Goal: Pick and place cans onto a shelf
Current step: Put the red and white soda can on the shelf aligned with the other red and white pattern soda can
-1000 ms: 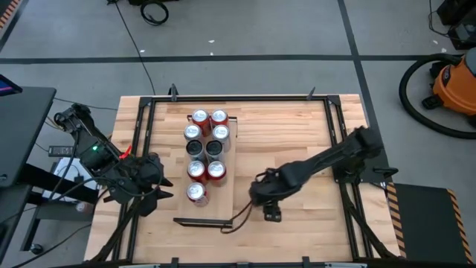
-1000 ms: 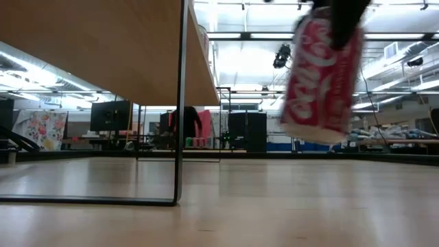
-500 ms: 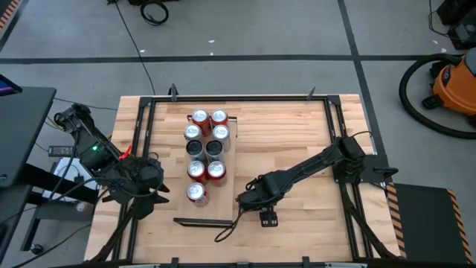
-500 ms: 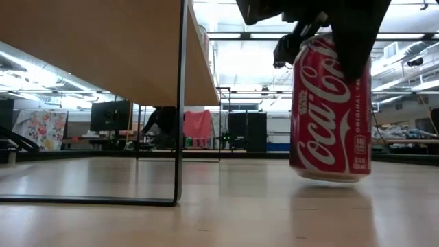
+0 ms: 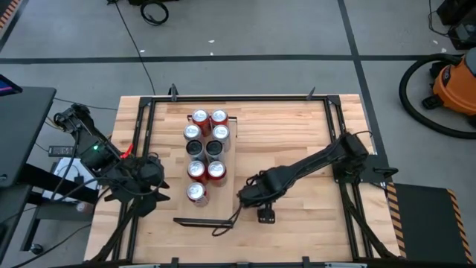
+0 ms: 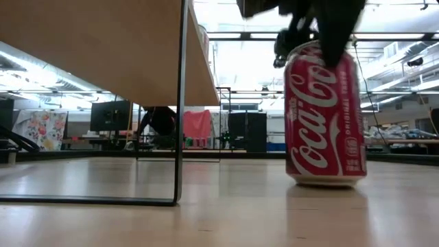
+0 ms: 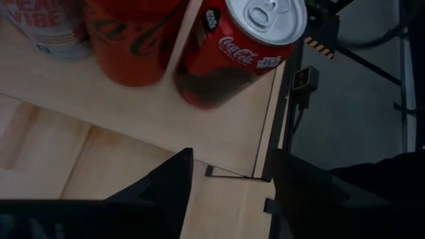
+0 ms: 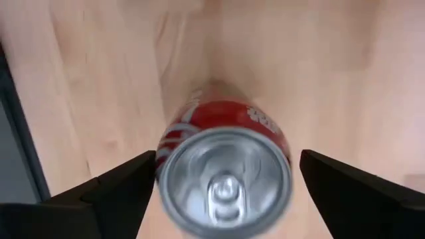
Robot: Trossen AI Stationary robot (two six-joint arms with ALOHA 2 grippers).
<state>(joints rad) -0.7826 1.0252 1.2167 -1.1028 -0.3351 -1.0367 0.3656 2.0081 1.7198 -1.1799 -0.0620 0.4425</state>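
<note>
A wooden tabletop [image 5: 297, 134] in a black frame carries the shelf [image 5: 223, 205], a pale board just to the left of the right gripper [image 5: 251, 195]. Nine cans [image 5: 205, 149] stand on it. That gripper's fingers [image 8: 116, 186] are spread apart on either side of an upright red can [image 6: 324, 116] standing directly beneath it on the tabletop. The left gripper [image 7: 229, 179], fingers apart and empty, waits beside the shelf's nearest can [image 7: 246, 50].

High view straight down, low view level at tabletop, both wrist views close, low and right wrist share red can [image 6: 324, 116]
</note>
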